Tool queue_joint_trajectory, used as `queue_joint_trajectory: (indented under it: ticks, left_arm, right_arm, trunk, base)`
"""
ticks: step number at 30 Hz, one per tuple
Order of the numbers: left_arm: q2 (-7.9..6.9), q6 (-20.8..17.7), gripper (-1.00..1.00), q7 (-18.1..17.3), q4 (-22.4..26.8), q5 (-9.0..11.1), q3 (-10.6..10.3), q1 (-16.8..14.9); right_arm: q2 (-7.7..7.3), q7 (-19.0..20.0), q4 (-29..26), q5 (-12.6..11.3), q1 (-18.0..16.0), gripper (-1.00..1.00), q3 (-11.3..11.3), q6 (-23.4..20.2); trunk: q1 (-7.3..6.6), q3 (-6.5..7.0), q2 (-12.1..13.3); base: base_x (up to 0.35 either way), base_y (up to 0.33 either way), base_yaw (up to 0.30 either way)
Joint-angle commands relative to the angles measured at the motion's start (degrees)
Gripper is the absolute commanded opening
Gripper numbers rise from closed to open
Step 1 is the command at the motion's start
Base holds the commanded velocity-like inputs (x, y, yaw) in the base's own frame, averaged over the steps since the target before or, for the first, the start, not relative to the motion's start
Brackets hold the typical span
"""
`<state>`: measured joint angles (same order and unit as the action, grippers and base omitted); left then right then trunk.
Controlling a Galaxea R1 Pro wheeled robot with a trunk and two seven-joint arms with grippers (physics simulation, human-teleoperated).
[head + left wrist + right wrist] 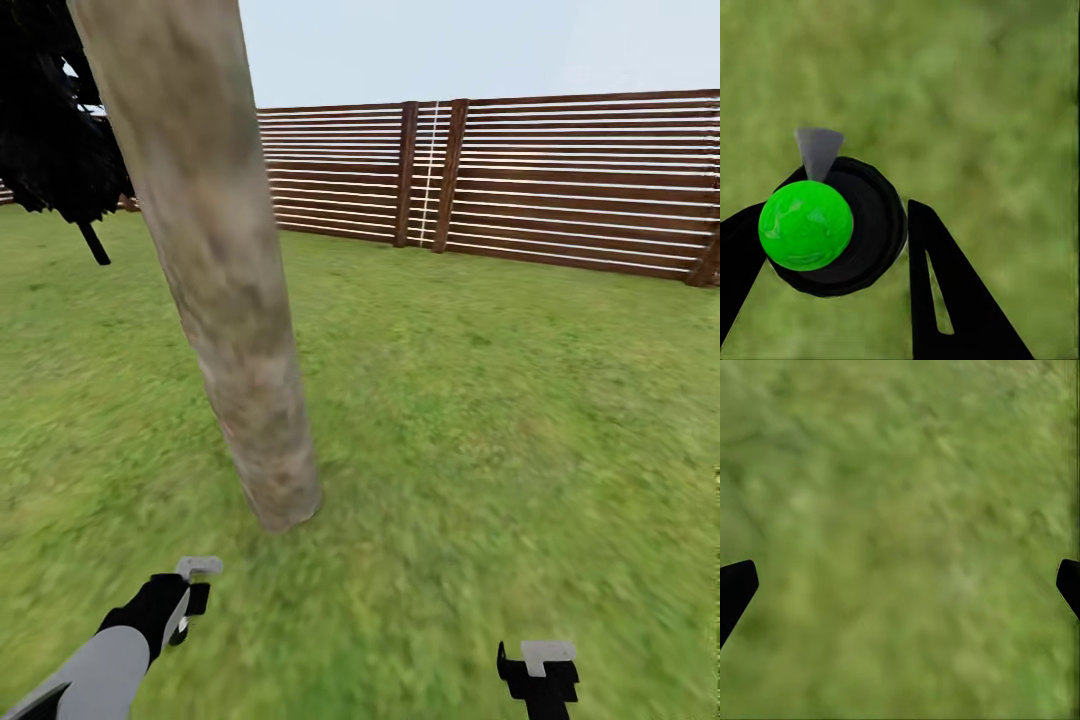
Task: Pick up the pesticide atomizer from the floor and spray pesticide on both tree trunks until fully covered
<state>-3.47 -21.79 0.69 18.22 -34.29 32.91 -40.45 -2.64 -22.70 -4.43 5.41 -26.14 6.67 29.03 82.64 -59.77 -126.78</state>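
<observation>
Blurry lawn (480, 420) — mottled trunk (215, 260), round green-capped atomizer (832, 229).

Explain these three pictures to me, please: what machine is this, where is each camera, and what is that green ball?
This is a simulated two-armed robot in a fenced garden. The wide picture comes from its head, looking down at a thick grey-beige tree trunk, the green grass lawn and a brown slatted wooden fence. The other two pictures come from cameras by each gripper, pointing along the fingers. The left gripper is closed on the pesticide atomizer, a black sprayer with a bright green round cap and a grey nozzle. The right gripper is open and empty, with blurry grass beneath it.
</observation>
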Motion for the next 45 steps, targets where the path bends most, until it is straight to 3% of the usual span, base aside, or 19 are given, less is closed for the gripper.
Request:
queue_joint_trajectory:
  ticks: [1, 3, 6, 9, 18, 21, 24, 27, 28, 30, 31, 32, 34, 35, 37, 39, 41, 43, 45]
  left_arm:
    - [0.03, -0.2, -1.0, 0.0, 0.1, 0.0, 0.1, -0.1]
    - [-0.02, -0.1, -1.0, -1.6, 0.1, 0.0, -0.2, 0.2]
    - [-0.71, 0.3, -1.0, -9.6, 0.1, -0.3, -0.5, 0.3]
    - [-0.62, 0.2, -1.0, -13.2, 3.0, -0.5, -0.7, 0.3]
    - [1.14, -1.1, -1.0, -13.4, 3.9, -0.5, -4.7, -1.2]
    - [2.48, -9.2, -1.0, -13.4, 3.9, -0.4, -9.0, -5.4]
    - [4.82, -12.8, -1.0, -13.4, 3.9, -0.4, -10.7, -7.6]
    - [3.61, -13.4, -1.0, -13.4, 3.9, -0.6, -10.9, -8.0]
    - [1.0, -13.5, -1.0, -13.4, 3.8, -0.4, -10.8, -7.9]
    - [-0.49, -13.5, -1.0, -13.4, 3.5, -0.2, -10.8, -7.7]
    - [-0.17, -13.5, -1.0, -13.5, 3.4, -0.2, -10.8, -7.7]
    - [1.03, -13.5, -1.0, -13.5, 3.3, -0.2, -10.8, -7.6]
    - [5.02, -13.6, -1.0, -13.4, 3.2, -0.4, -10.8, -7.9]
    - [5.45, -13.7, -1.0, -13.4, 3.5, -0.3, -10.8, -8.1]
    - [5.11, -14.5, -1.0, -13.5, 3.7, -0.2, -10.8, -8.1]
    - [0.97, -15.8, -1.0, -13.7, 4.7, -0.1, -10.8, -8.1]
    - [-0.65, -15.9, -1.0, -14.1, 4.9, -0.3, -10.9, -8.0]
    - [-0.35, -15.8, -1.0, -14.2, 5.2, -0.4, -10.9, -7.9]
    - [1.84, -15.9, -1.0, -14.4, 5.3, -0.4, -11.4, -8.1]
  right_arm:
    - [0.0, -0.6, 0.1, 0.6, -0.1, 1.0, 0.3, -0.1]
    - [0.0, -0.6, 0.1, 0.6, -0.1, 1.0, 0.3, -0.2]
    - [-0.06, -0.6, 0.1, 0.6, -0.1, 1.0, 0.2, -0.1]
    - [-0.02, -0.5, 0.2, 0.6, -0.1, 1.0, 0.2, -0.1]
    - [-0.09, -0.5, 0.4, 0.7, -0.1, 1.0, 0.2, -0.1]
    - [-0.05, -0.4, 0.5, 0.7, -0.1, 1.0, 0.2, -0.1]
    - [-0.05, -0.4, 0.5, 0.7, 0.0, 1.0, 0.2, -0.1]
    - [-0.08, -0.4, 0.5, 0.7, 0.0, 1.0, 0.2, -0.1]
    - [-0.08, -0.4, 0.5, 0.7, 0.0, 1.0, 0.2, -0.1]
    - [-0.09, -0.4, 0.5, 0.7, 0.0, 1.0, 0.2, -0.1]
    - [-0.09, -0.4, 0.5, 0.7, 0.0, 1.0, 0.2, -0.1]
    - [-0.1, -0.4, 0.5, 0.7, 0.0, 1.0, 0.2, -0.1]
    - [-0.09, -0.4, 1.0, 0.7, 0.0, 1.0, 0.2, -0.1]
    - [-0.09, -0.4, 1.2, 0.7, 0.0, 1.0, 0.2, -0.1]
    - [-0.1, -0.4, 1.2, 0.7, 0.0, 1.0, 0.2, -0.1]
    - [-0.16, -0.4, 1.3, 0.7, 0.0, 1.0, 0.2, -0.1]
    - [-0.17, -0.4, 1.2, 0.7, 0.0, 1.0, 0.2, -0.1]
    - [-0.17, -0.4, 1.3, 0.7, 0.0, 1.0, 0.2, -0.1]
    - [-0.25, -0.4, 1.3, 0.7, 0.0, 1.0, 0.2, -0.1]
  trunk:
    - [0.02, -0.05, 0.0]
    - [0.02, -0.05, 0.0]
    - [0.02, -0.05, 0.0]
    - [0.02, -0.05, 0.0]
    - [0.02, -0.05, 0.0]
    - [0.02, -0.05, 0.0]
    - [0.02, -0.05, 0.0]
    - [0.02, -0.05, 0.0]
    - [0.02, -0.05, 0.0]
    - [0.02, -0.05, 0.0]
    - [0.02, -0.05, 0.0]
    - [0.02, -0.05, 0.0]
    - [0.02, -0.05, 0.0]
    - [0.02, -0.05, 0.0]
    - [0.02, -0.05, 0.0]
    - [0.02, -0.05, 0.0]
    - [0.02, -0.05, 0.0]
    - [0.02, -0.05, 0.0]
    - [0.02, -0.05, 0.0]
  base:
    - [0.231, 0.0, -0.299]
    - [0.079, 0.0, -0.215]
    - [0.009, 0.0, -0.033]
    - [0.001, 0.0, -0.004]
    - [-0.133, 0.0, 0.0]
    - [-0.005, 0.0, 0.0]
    - [0.0, 0.0, 0.0]
    - [0.0, 0.0, 0.0]
    - [0.0, 0.0, 0.0]
    - [0.0, 0.0, 0.0]
    - [0.0, 0.0, 0.0]
    - [0.0, 0.0, 0.0]
    - [0.0, 0.0, 0.0]
    - [0.0, 0.0, 0.0]
    - [0.0, 0.0, 0.0]
    - [0.0, 0.0, 0.0]
    - [-0.073, 0.007, 0.0]
    - [-0.27, 0.03, 0.0]
    - [-0.215, 0.009, 0.0]
